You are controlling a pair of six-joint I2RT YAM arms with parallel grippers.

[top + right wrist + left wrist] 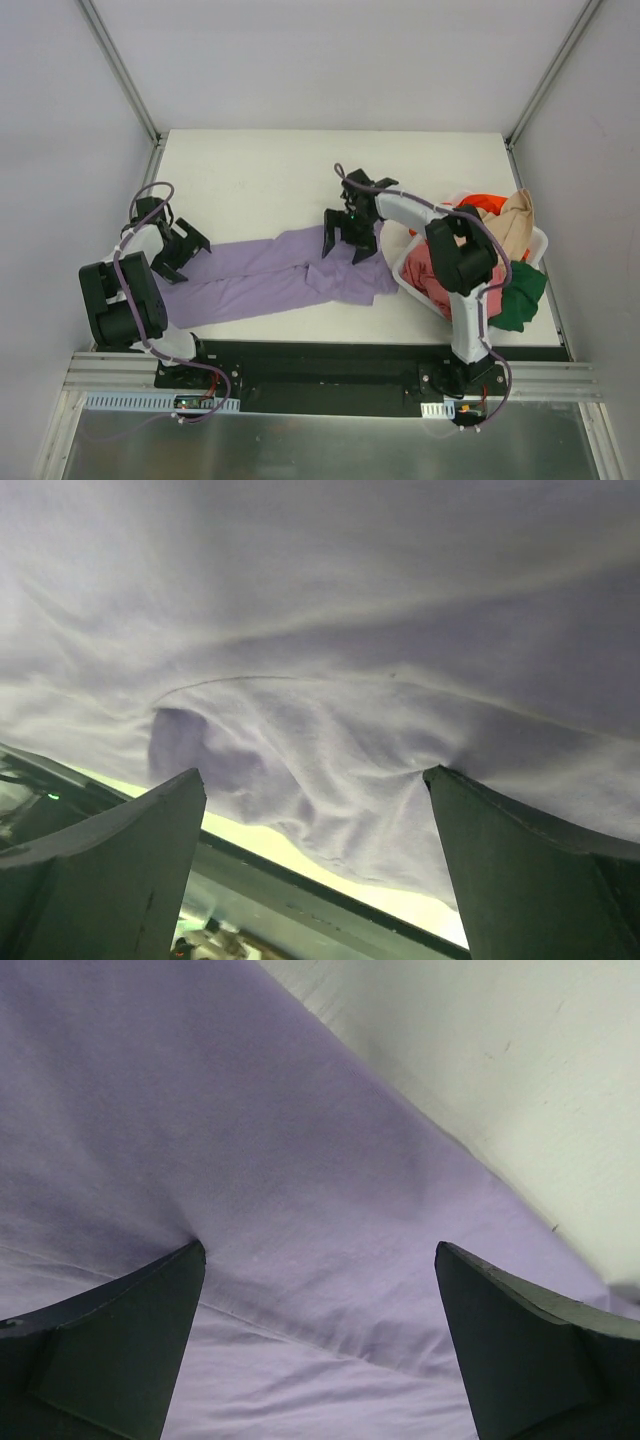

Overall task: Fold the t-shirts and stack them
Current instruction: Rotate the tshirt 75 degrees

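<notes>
The lavender purple t-shirt (270,275) lies stretched out across the white table (280,170), from the left arm to the basket. My left gripper (183,251) is open over its left end, and the cloth (300,1160) fills the view between the fingers (120,1340). My right gripper (351,242) is open, pressed down on the shirt's right part (330,680); both fingertips (470,810) touch the wrinkled cloth. Orange-red (484,203), beige (512,225), dusty pink (430,275) and dark green (520,295) shirts sit in the basket.
The white plastic basket (405,262) stands at the right side of the table, heaped with shirts. The table's near edge and a black rail (330,352) run just below the purple shirt. Metal frame posts (120,70) rise at the back corners.
</notes>
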